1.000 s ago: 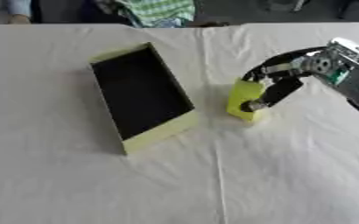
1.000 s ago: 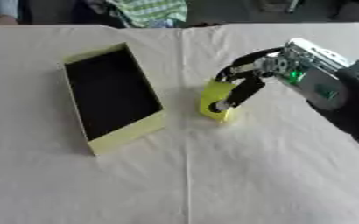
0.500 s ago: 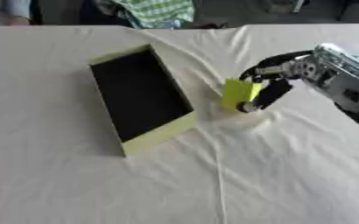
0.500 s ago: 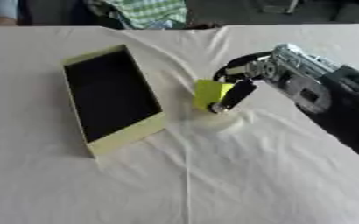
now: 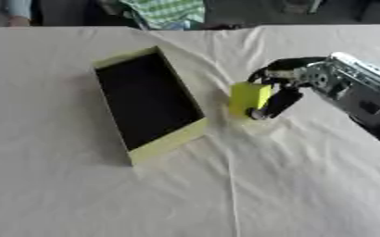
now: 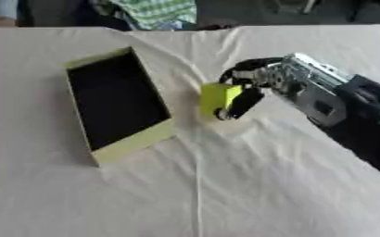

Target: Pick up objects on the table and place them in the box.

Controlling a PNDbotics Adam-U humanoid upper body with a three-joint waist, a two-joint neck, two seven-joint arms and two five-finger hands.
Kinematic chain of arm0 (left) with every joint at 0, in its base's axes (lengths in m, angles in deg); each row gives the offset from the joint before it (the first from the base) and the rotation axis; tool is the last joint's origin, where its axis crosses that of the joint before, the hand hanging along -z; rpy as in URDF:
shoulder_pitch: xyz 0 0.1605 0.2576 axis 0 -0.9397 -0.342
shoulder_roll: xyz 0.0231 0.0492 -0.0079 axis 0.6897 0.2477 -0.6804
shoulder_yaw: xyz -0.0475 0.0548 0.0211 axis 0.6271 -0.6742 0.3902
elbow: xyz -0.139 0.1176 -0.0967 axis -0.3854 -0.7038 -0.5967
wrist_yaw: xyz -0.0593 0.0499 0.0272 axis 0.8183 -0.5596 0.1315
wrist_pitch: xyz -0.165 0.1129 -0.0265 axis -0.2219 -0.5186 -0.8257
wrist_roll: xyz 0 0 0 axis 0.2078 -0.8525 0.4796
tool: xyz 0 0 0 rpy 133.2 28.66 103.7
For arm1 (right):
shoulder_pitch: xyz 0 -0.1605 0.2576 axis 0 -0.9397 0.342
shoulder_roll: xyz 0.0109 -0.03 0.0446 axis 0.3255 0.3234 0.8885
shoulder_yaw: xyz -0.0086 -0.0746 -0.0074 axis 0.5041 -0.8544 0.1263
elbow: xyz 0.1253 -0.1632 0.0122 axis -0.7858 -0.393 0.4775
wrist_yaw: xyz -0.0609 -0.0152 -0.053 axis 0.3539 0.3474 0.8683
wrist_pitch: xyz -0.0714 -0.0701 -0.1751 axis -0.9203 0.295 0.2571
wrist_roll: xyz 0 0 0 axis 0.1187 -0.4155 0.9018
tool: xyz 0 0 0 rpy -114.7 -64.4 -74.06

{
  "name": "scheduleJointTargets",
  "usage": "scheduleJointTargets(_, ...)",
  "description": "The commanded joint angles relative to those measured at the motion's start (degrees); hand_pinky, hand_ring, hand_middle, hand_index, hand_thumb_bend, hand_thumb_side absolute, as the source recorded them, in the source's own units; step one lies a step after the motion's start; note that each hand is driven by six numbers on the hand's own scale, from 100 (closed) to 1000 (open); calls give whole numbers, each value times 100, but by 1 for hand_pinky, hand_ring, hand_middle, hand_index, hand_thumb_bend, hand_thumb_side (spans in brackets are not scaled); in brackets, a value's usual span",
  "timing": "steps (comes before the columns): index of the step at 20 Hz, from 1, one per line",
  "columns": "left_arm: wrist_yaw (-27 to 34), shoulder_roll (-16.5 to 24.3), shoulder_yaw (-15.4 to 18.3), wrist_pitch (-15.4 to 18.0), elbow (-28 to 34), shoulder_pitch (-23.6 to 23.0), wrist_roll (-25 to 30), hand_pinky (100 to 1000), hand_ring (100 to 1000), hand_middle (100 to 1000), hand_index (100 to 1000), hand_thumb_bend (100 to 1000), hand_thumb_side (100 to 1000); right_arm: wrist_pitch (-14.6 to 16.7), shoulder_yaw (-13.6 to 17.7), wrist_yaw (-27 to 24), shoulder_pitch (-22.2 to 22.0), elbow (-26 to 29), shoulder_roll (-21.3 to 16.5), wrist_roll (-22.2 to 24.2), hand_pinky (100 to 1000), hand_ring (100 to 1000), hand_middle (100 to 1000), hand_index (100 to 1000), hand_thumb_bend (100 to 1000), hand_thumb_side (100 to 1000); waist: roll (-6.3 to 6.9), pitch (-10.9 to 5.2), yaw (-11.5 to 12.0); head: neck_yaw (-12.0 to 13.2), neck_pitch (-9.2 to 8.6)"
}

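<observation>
Right hand (image 5: pixel 284 88) grips yellow block (image 5: pixel 248 98), just right of the box (image 5: pixel 170 140).

Fingers (image 5: pixel 276 102) curled round the block, thumb side apparently in front of it. Block's contact with the table (image 5: pixel 307 185) is unclear. Box open, dark inside.

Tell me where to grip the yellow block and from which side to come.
Grip the yellow block across its two broad flat faces, coming from its right, away from the box. It stands upright with the narrow edge up, and the right hand already has its fingers curled round it from that side.
</observation>
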Motion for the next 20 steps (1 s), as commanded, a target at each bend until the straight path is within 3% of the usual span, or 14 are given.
scheduleJointTargets(1,8,59,-10,2,114,44,36,650,545,547,715,100,804,-243,131,-76,42,249,-259,-239,738,758,473,818,100,228,10,-36,0,10,-57)
scheduleJointTargets(5,-3,69,-13,-9,114,41,58,650,545,548,715,100,804,-449,203,-194,10,424,-330,-508,729,720,448,787,100,144,11,-54,-5,17,-55)
scheduleJointTargets(13,-22,91,-14,-29,114,42,95,651,546,548,715,100,804,-701,529,-529,145,1123,-606,-646,726,691,429,769,100,137,-4,-104,-20,47,-36)
scheduleJointTargets(20,-33,113,-23,-35,114,43,99,652,548,549,715,100,804,-865,518,-609,843,1472,-449,-512,723,670,414,759,100,132,-28,-168,11,37,4)
